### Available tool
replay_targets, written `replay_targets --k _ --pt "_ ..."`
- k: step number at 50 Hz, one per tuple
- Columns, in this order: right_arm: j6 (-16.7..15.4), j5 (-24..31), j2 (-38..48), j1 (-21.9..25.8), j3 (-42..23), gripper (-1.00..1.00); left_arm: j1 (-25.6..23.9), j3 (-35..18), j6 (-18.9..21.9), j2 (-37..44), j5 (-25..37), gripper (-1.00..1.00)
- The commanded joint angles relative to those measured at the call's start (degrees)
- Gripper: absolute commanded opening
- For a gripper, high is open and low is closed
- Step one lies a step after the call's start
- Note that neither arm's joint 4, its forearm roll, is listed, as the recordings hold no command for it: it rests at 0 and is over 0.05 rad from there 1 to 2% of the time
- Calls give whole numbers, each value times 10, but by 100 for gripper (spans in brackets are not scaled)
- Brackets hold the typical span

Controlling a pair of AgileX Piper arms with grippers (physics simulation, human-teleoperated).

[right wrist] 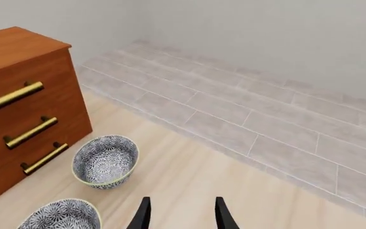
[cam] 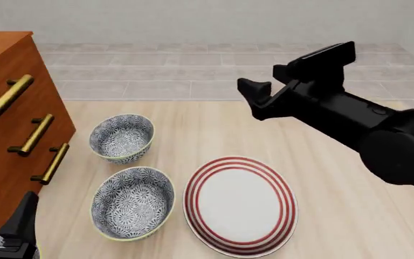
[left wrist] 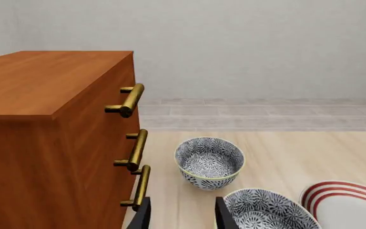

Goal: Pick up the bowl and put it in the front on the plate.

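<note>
The counter (cam: 336, 216) has open wood to the right of the plate (cam: 240, 205) and beyond it, up to the far edge where grey floor tiles begin. On the left the room is tighter: a wooden drawer cabinet (cam: 6, 124) with brass handles stands close beside the three patterned bowls.

The bowl (cam: 133, 202) in front sits on the counter just left of the plate, their rims nearly touching; I cannot tell whether they meet. The second bowl (cam: 121, 138) stands farther back, apart from the first and near the cabinet.

Only the front view shows the plate whole; the left wrist view catches just its red-ringed edge, and the right wrist view misses it altogether. The right wrist view shows the most floor behind the counter.

The right end effector (cam: 259, 93) hangs high above the counter's far side, well apart from all three bowls, its fingers spread and holding nothing. The left end effector (left wrist: 179, 214) is low at the near left corner beside the cabinet, its fingers parted and empty, the front bowl just beside one fingertip.
</note>
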Motion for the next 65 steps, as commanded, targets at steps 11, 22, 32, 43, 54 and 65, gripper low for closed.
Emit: replay_targets --k 11,22,32,43,54,65 --pt "-20 37 103 21 -104 100 0 0 0 0 0 100" --pt "-29 62 147 30 -156 100 0 0 0 0 0 100" --pt "-32 87 206 46 -217 100 0 0 0 0 0 100" --pt "-38 80 262 50 -251 100 0 0 0 0 0 100" --pt "-45 110 319 61 -322 100 0 0 0 0 0 100" --pt "-54 143 373 57 -394 100 0 0 0 0 0 100"
